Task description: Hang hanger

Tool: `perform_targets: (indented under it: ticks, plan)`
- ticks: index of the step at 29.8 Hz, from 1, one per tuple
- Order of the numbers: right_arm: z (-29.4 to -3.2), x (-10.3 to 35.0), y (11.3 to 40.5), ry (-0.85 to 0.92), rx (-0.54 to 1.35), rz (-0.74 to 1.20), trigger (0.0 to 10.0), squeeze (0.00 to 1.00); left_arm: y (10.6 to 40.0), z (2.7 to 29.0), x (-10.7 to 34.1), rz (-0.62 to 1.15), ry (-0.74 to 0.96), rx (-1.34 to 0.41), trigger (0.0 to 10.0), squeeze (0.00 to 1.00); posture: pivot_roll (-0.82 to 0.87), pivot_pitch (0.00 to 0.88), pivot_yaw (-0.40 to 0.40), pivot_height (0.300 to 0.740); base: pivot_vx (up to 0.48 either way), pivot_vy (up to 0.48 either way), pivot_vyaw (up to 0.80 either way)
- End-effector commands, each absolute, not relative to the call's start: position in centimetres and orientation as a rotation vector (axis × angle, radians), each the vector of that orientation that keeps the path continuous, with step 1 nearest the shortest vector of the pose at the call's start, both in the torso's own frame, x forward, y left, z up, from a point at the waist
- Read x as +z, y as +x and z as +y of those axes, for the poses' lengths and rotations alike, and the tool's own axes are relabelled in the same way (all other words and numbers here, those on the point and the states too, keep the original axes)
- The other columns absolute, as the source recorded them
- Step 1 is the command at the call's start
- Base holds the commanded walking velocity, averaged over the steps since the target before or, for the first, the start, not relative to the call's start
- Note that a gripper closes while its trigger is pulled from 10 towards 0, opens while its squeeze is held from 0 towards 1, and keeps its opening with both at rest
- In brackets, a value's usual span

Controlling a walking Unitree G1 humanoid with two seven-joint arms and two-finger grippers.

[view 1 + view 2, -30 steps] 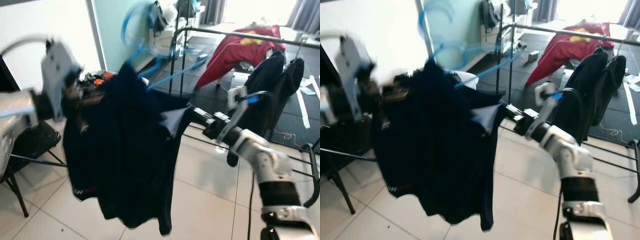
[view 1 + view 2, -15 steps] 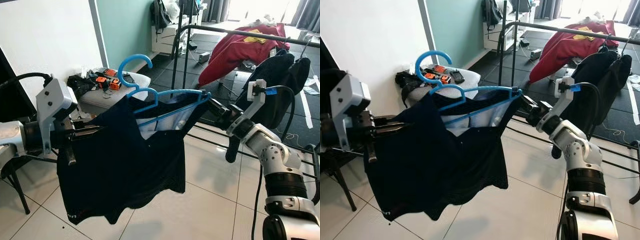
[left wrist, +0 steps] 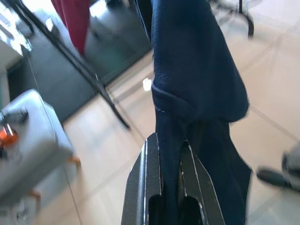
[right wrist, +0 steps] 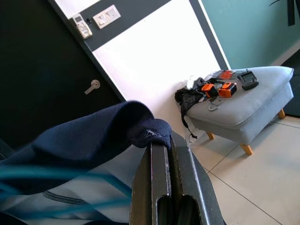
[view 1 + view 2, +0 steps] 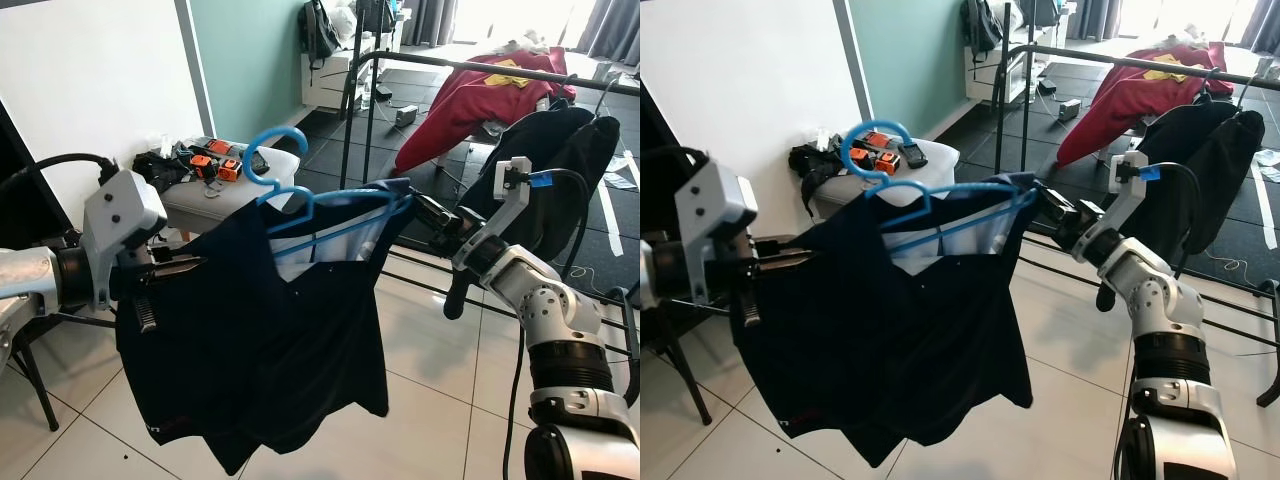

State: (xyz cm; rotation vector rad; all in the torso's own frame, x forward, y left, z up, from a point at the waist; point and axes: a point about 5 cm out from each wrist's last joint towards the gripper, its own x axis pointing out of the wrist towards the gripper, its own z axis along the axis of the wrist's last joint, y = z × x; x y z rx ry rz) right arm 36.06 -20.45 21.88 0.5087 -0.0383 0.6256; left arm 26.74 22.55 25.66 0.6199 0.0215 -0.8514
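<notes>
Stretching a dark shirt (image 5: 260,330) between our two arms, we hold it above the tiled floor (image 5: 420,400), its hem hanging low toward the tiles. Our left tool (image 5: 190,268) is pinched shut on one shoulder of the shirt, and the left wrist view shows the cloth squeezed between its fingers (image 3: 152,180). Our right tool (image 5: 1040,198) is closed on the other shoulder, the navy fabric bunched over its fingers (image 4: 161,178) in the right wrist view. A blue hanger (image 5: 300,205) sits inside the shirt's collar, tilted, its hook rising above the neckline and free of any rail. Beyond the shirt, by the white wall, stands a grey ottoman (image 5: 930,165) carrying orange and black gadgets (image 5: 208,160). Past our right arm runs a black clothes rack (image 5: 1110,62), well apart from the hanger, with a red garment (image 5: 1130,90) lying behind its bar and dark clothes (image 5: 1200,150) hanging beside that. A black chair (image 5: 25,350) shows at our left side.
</notes>
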Motion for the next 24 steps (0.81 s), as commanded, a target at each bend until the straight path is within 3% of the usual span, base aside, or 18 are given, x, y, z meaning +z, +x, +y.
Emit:
perform_targets:
  ticks: [1,18,21,24]
  plan:
    - [-21.3,22.9,36.3,0.513,0.593,-0.088,0.0,0.00,26.8,23.4,25.3,0.074,0.676,-0.812,10.0,0.00,-0.03,0.022,0.015,0.740,0.000,0.000,0.00]
    - [-19.6,23.0,36.0,0.486,0.663,-0.084,0.0,0.00,29.0,25.0,26.1,0.082,0.675,-0.522,10.0,0.00,-0.03,0.025,0.015,0.740,0.000,0.000,0.00]
    - [-17.8,21.9,35.9,0.446,0.678,-0.032,0.0,0.00,30.2,25.9,26.6,0.071,0.550,-0.326,10.0,0.00,-0.03,0.027,0.013,0.740,0.000,0.000,0.00]
    - [-16.4,21.5,35.9,0.437,0.695,-0.016,0.0,0.00,30.7,24.5,26.7,0.042,0.447,-0.303,10.0,0.00,-0.02,0.028,0.014,0.740,0.000,0.000,0.00]
